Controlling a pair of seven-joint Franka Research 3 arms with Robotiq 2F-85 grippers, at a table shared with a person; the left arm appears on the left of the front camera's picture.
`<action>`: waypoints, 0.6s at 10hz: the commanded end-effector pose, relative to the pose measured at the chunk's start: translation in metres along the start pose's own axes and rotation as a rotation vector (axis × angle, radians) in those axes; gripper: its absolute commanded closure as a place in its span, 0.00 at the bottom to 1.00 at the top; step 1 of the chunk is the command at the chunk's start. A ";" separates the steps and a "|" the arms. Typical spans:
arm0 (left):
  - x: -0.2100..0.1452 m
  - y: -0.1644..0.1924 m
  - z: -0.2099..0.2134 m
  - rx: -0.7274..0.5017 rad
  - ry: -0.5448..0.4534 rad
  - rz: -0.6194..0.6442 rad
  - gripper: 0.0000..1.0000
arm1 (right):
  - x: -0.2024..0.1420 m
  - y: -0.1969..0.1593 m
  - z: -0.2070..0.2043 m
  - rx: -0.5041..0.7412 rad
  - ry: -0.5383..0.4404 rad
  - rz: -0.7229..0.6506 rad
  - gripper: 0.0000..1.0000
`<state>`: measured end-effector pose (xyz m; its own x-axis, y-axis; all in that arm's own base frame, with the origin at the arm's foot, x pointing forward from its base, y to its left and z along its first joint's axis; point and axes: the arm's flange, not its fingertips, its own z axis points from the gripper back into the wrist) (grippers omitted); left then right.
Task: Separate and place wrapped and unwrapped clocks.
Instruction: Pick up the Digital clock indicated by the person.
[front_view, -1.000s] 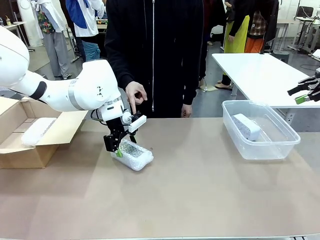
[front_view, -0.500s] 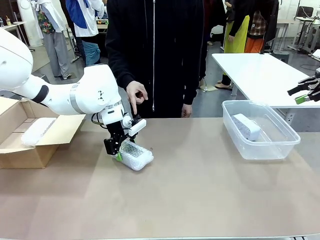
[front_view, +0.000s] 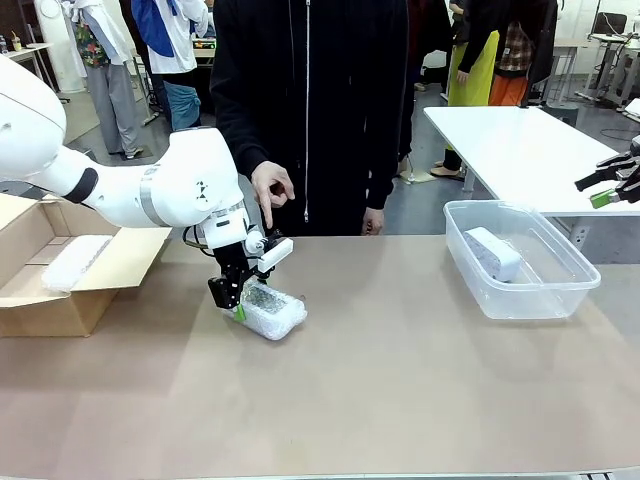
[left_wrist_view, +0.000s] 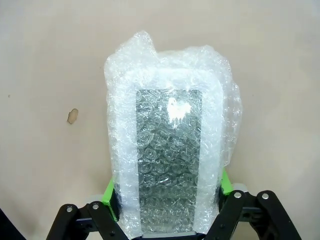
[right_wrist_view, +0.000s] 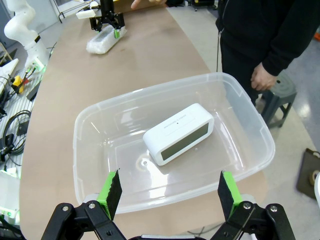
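A wrapped clock (front_view: 270, 312) in bubble wrap lies on the brown table left of centre. My left gripper (front_view: 240, 300) is down over its far-left end. In the left wrist view its green pads (left_wrist_view: 111, 192) press both sides of the wrapped clock (left_wrist_view: 170, 160). An unwrapped clock (front_view: 492, 253), plain white, lies in the clear plastic bin (front_view: 520, 310) at right. My right gripper (right_wrist_view: 170, 192) hangs open above that bin's right rim. Another wrapped clock (front_view: 75, 262) rests in the cardboard box (front_view: 40, 310) at far left.
A person in black stands at the far edge, one hand (front_view: 272, 190) pointing down just behind my left arm. The table's middle and front are bare. A white table (front_view: 520, 150) stands behind the bin.
My left gripper's jaws have come together on the wrapped clock, after settling slightly lower over it. The right arm has not moved.
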<state>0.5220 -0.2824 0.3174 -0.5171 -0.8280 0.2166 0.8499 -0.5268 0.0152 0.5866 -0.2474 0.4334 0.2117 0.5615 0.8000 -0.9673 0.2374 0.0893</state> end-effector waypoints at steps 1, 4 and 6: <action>-0.005 -0.002 -0.007 -0.015 0.045 0.031 0.60 | 0.000 0.000 -0.001 -0.003 -0.001 0.000 0.00; -0.007 0.000 -0.004 -0.033 0.024 0.061 0.65 | 0.000 0.000 -0.001 -0.003 -0.001 0.000 0.00; -0.009 0.005 0.009 -0.036 0.017 0.169 0.85 | 0.000 0.000 -0.001 -0.003 -0.001 0.000 0.00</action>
<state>0.5255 -0.2784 0.3194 -0.4318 -0.8756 0.2163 0.8950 -0.4457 -0.0174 0.5866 -0.2474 0.4334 0.2117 0.5615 0.8000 -0.9673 0.2374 0.0893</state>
